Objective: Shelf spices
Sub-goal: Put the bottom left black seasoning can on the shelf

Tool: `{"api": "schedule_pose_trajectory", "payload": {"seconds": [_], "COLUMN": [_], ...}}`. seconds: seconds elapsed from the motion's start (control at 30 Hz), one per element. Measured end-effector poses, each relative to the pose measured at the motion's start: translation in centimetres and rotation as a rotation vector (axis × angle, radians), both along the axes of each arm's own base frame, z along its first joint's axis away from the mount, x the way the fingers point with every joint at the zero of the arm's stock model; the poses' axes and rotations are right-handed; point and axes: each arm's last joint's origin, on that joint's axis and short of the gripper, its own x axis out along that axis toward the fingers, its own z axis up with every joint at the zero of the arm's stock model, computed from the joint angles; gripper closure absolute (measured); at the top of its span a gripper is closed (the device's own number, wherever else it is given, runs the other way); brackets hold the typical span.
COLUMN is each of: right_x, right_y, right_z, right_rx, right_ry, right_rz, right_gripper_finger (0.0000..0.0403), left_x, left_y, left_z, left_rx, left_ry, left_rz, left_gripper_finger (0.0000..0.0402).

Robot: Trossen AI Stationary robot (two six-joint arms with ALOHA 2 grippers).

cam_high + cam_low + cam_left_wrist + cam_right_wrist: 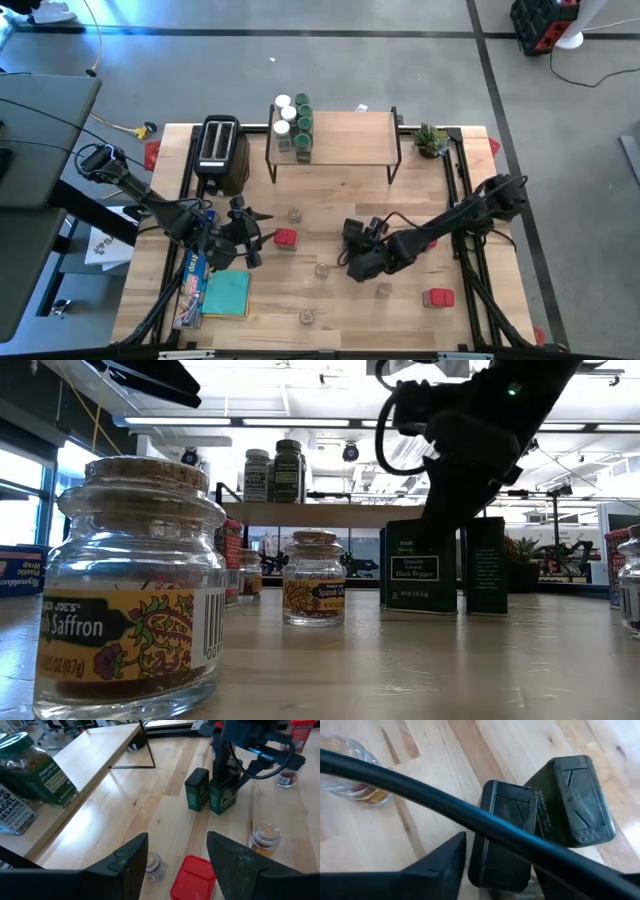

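High view: the left gripper (262, 232), fingers spread, hovers beside a red tin (285, 238) mid-table. The right gripper (353, 238), fingers apart, straddles one of two upright black boxes (505, 835). Jars (294, 124) crowd the shelf (345, 138)'s left end.

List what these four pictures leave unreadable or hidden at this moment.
- Right tool: in the right wrist view a black cable crosses it, hiding any grip on the dark green rectangular tin.
- Small clear cork-topped jars: labels too small in the high view.
- Light wooden shelf: top surface hidden in the low view.
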Motion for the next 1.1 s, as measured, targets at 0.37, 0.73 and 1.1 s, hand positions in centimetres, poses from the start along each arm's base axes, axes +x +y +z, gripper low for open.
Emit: {"api": "schedule_pose_trajectory", "payload": {"seconds": [0.37,0.73,1.1], "right_x": [1.7,2.7,1.4], "right_y": [0.2,-12.1,-34.3], "right_z": [4.2,19.9,18.5], "right_rx": [0.032,-0.23,-0.089], "right_ry": [-0.087,-0.112,-0.275], "right_rz": [0.144,0.291,0.38], "right_gripper_finger": [0.0287,0.0287,0.0287], "left_x": [0.0,0.0,-0.1], "left_y": [0.0,0.4,5.2], "left_z": [0.0,0.3,2.1], "left_rx": [-0.001,0.077,0.23], "left_ry": [-0.002,-0.003,0.08], "left_rz": [-0.001,0.022,0.064], "left_gripper_finger": [0.0205,0.0205,0.0205]}}
